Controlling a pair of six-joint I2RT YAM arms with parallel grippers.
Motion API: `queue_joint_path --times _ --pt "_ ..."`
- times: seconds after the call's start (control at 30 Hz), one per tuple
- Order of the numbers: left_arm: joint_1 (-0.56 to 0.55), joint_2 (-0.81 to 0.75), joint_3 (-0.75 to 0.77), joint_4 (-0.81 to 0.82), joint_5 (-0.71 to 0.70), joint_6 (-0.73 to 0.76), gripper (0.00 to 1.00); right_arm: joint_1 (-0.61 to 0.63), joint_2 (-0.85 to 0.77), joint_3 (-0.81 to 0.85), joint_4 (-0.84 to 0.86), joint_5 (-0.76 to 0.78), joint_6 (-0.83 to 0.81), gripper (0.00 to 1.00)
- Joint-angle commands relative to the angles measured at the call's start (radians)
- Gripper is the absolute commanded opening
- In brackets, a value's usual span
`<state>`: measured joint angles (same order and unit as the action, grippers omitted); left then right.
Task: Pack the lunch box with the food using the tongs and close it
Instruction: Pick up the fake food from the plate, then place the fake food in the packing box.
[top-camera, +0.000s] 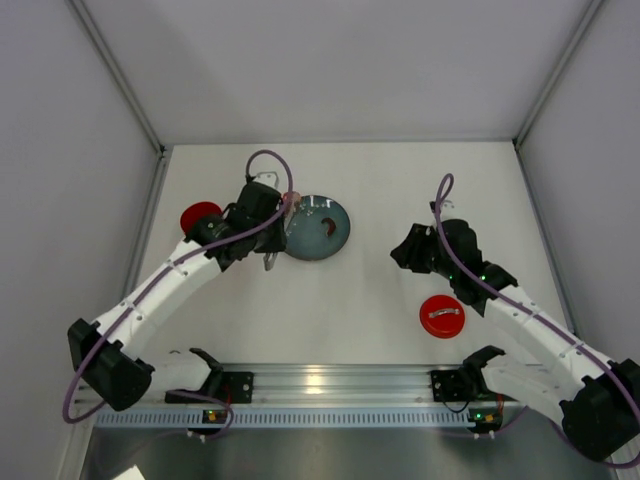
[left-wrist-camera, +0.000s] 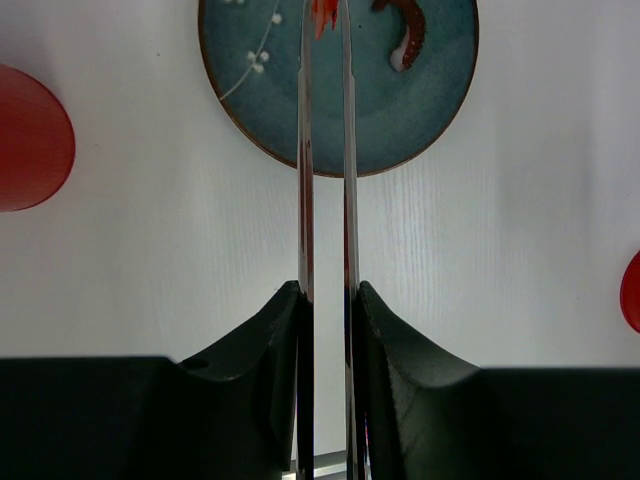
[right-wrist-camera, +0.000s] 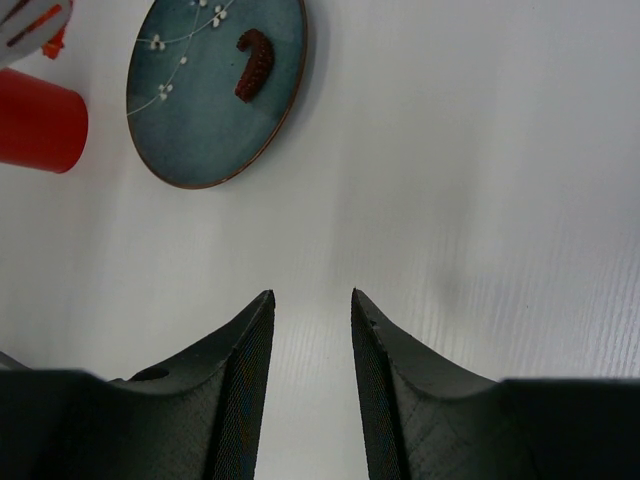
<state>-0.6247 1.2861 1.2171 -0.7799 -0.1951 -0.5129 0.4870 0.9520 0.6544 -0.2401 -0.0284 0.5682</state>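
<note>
My left gripper (left-wrist-camera: 328, 290) is shut on the silver tongs (left-wrist-camera: 305, 150), whose two thin arms run up over the blue-grey plate (left-wrist-camera: 400, 120). An orange piece of food (left-wrist-camera: 322, 14) sits pinched between the tong tips at the plate's far side. One red-brown sausage bit (left-wrist-camera: 405, 35) lies on the plate. The red lunch box (top-camera: 200, 217) stands left of the plate, beside my left gripper (top-camera: 265, 225). My right gripper (right-wrist-camera: 312, 295) is open and holds nothing; it hovers over bare table right of the plate (right-wrist-camera: 215, 85).
The flat red lid (top-camera: 441, 316) lies on the table near the right arm, in front of my right gripper (top-camera: 415, 250). White walls enclose the table on three sides. A metal rail (top-camera: 320, 380) with the arm bases runs along the near edge.
</note>
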Motion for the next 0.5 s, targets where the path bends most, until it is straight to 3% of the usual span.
queue_joint_path --times 0.0,0.23,0.47 --pt "-0.003 -0.076 0.074 -0.044 -0.117 -0.026 0.22 0.013 0.004 0.028 0.007 -0.01 -0.008 0.36" --pt "0.019 -0.18 0.111 -0.163 -0.265 -0.073 0.25 0.013 0.011 0.022 0.021 -0.021 -0.004 0.36" --pt "0.08 -0.278 0.071 -0.229 -0.316 -0.113 0.25 0.013 0.021 0.022 0.028 -0.031 -0.001 0.36"
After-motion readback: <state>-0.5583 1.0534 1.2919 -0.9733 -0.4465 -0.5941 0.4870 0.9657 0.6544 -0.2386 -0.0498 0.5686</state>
